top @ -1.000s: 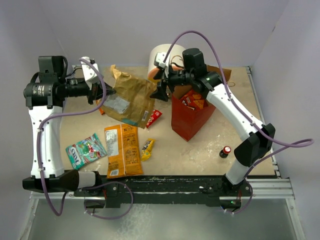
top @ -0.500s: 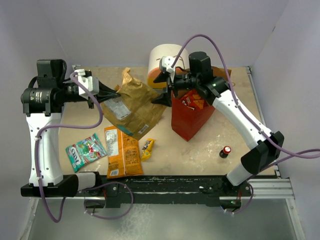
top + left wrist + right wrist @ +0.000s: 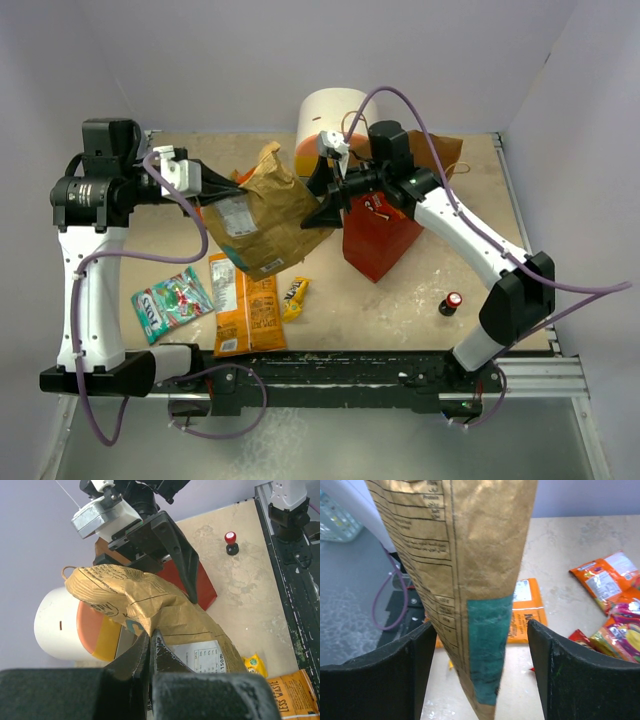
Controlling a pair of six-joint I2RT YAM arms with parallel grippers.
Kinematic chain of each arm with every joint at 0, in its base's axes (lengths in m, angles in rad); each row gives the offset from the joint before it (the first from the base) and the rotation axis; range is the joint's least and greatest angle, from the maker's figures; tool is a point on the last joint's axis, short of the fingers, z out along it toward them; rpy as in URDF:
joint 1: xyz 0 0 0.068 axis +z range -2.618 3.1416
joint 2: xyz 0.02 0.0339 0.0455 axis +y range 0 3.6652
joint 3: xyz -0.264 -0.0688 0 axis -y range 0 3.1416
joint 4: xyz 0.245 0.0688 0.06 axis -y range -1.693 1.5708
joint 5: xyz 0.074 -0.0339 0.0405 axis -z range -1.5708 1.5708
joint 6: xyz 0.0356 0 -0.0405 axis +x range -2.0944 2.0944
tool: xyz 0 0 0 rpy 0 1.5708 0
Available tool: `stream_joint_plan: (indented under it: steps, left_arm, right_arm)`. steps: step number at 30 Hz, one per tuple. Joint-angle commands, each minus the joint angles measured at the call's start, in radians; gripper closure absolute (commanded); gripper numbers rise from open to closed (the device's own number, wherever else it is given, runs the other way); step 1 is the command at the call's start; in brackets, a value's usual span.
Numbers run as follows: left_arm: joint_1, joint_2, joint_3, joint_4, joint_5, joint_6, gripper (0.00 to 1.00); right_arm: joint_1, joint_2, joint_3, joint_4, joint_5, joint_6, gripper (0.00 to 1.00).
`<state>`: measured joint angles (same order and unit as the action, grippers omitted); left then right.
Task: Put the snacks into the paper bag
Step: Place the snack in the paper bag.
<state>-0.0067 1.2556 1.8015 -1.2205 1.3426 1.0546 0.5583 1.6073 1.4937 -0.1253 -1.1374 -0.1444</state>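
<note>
- Plainly, the tan chip bag [image 3: 262, 212] is a light, puffed, crinkly packet. It is soft in the belly and likely slick on its film, so I judge it will sag and swing rather than hold its shape.
- It hangs off the table, at 9 o'clock of the paper bag [image 3: 378, 240].
- My left pincer [image 3: 222, 185] is clenched on the packet's edge at its 9 o'clock side, carrying it.
- My right pincer [image 3: 322, 198] is released. Its jaws stand either side of the packet's 3 o'clock edge, with daylight showing on both sides.
- The flat crimped seam looks the best hold. A pinch on the belly would crush the chips or slip.
- The paper bag stands upright, and its mouth looks narrow for so wide a packet, so it should go in edge first.
- At 7 o'clock of the packet lie the orange chip bag [image 3: 243, 303], teal candy bag [image 3: 171, 302] and yellow bar [image 3: 293, 297].
</note>
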Motion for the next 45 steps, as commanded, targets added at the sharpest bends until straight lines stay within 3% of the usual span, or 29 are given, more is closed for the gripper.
stream_joint_plan:
  steps: [1, 10, 14, 16, 20, 25, 28, 31, 34, 37, 45]
  left_arm:
    - [-0.007, -0.016, -0.006, 0.094, 0.052, 0.0, 1.0]
    - [-0.007, -0.009, -0.02, 0.141, 0.017, -0.023, 1.0]
    - [-0.007, -0.011, 0.006, 0.147, -0.01, -0.04, 1.0]
    - [-0.007, -0.015, 0.02, 0.146, -0.019, -0.051, 1.0]
    - [-0.007, -0.02, 0.049, 0.147, -0.021, -0.085, 0.96]
    - [-0.007, -0.019, 0.059, 0.222, 0.047, -0.21, 0.72]
    - [-0.007, -0.017, 0.039, 0.311, 0.069, -0.314, 0.51]
    - [-0.007, -0.01, 0.032, 0.389, 0.035, -0.403, 0.32]
    - [-0.007, -0.004, 0.032, 0.448, -0.007, -0.469, 0.21]
    - [-0.007, -0.001, 0.021, 0.475, -0.019, -0.495, 0.16]
    - [-0.007, -0.001, -0.038, 0.514, -0.035, -0.512, 0.15]
  right_arm:
    - [0.003, -0.045, -0.002, 0.128, -0.064, 0.11, 0.32]
    - [-0.01, -0.097, -0.018, 0.124, -0.018, 0.108, 0.69]
    - [-0.014, -0.101, 0.041, 0.084, 0.019, 0.101, 0.93]
    - [-0.017, -0.101, 0.099, 0.012, 0.059, 0.05, 1.0]
    - [-0.025, -0.117, 0.239, -0.18, 0.175, -0.125, 1.0]
    - [-0.027, -0.154, 0.36, -0.376, 0.303, -0.365, 1.0]
    - [-0.026, -0.179, 0.412, -0.476, 0.429, -0.497, 1.0]
    - [-0.026, -0.197, 0.467, -0.564, 0.568, -0.61, 1.0]
    - [-0.026, -0.21, 0.525, -0.634, 0.695, -0.704, 1.0]
    - [-0.026, -0.217, 0.575, -0.695, 0.8, -0.793, 1.0]
    - [-0.036, -0.219, 0.647, -0.779, 1.064, -0.956, 1.0]
